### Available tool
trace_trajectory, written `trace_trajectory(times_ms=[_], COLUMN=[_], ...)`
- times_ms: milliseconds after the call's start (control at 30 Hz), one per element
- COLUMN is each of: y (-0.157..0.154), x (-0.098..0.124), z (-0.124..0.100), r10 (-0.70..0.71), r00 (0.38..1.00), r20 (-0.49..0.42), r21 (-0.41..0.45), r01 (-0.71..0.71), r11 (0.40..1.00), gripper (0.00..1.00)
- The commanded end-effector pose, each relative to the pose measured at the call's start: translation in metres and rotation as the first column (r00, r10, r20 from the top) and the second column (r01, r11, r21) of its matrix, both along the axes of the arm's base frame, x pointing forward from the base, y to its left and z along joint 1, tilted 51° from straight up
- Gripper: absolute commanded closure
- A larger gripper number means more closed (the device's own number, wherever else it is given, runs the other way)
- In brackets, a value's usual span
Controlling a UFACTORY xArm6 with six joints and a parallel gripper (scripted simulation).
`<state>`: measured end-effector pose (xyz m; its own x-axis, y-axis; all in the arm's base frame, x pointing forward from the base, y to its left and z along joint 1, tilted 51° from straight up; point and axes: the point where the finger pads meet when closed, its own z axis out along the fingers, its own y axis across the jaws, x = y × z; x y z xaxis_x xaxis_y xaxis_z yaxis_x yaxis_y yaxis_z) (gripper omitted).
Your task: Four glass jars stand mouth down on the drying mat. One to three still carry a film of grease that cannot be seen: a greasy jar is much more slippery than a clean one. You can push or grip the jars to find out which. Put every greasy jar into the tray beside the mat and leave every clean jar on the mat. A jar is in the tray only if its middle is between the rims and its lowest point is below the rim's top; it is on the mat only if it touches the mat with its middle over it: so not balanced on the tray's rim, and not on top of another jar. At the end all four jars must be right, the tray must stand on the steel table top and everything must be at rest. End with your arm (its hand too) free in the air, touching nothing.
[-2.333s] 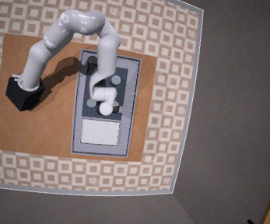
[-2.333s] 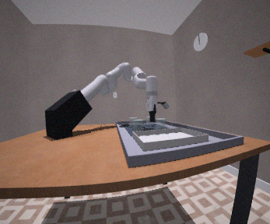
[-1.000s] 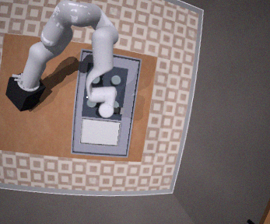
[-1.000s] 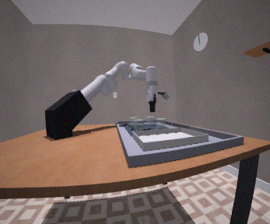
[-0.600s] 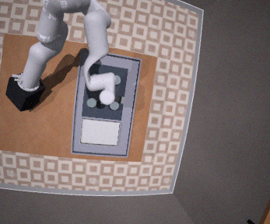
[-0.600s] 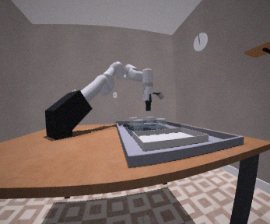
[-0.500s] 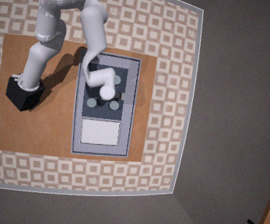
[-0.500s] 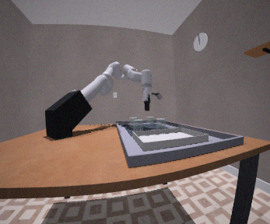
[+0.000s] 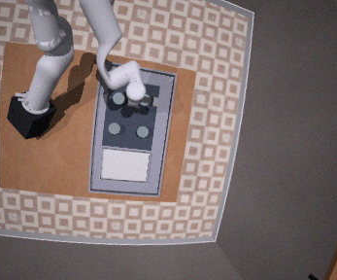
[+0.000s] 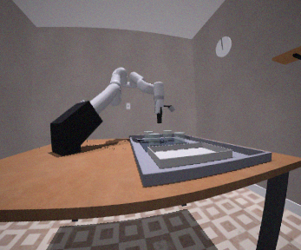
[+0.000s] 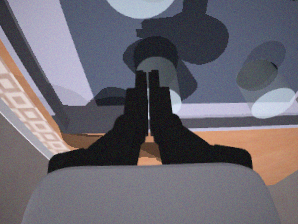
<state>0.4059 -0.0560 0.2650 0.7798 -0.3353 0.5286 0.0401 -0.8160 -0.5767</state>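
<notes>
Pressed together on nothing, the gripper hangs above the jars, at upper centre of the top view, probably closed for push-testing, while the tray lies below the mat, seemingly handy for greasy ones.

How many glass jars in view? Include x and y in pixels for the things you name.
4, all on the drying mat (image 9: 127,140) (image 11: 105,30). In the top view: upper-left jar (image 9: 118,98) (image 10: 148,132) (image 11: 140,6), upper-right jar (image 9: 145,104) (image 10: 167,132) (image 11: 160,64), lower-left jar (image 9: 114,128) (image 10: 153,137), lower-right jar (image 9: 142,131) (image 10: 179,134) (image 11: 265,90). No fifth visible.
</notes>
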Motion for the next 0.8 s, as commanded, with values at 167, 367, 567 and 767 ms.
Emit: trace_trajectory(times_ms=[167, 367, 567, 767], y=[0.016, 0.030, 0.038, 0.038], x=[0.017, 0.035, 0.047, 0.047], z=[-0.014, -0.032, -0.044, -0.044], r10=[-0.008, -0.008, -0.008, -0.008], r00=[1.000, 1.000, 1.000, 1.000], r20=[-0.005, -0.005, -0.005, -0.005], r21=[-0.007, -0.007, -0.007, -0.007], r01=[0.008, 0.008, 0.008, 0.008], r11=[1.000, 1.000, 1.000, 1.000], gripper=[1.00, 1.00, 1.00, 1.00])
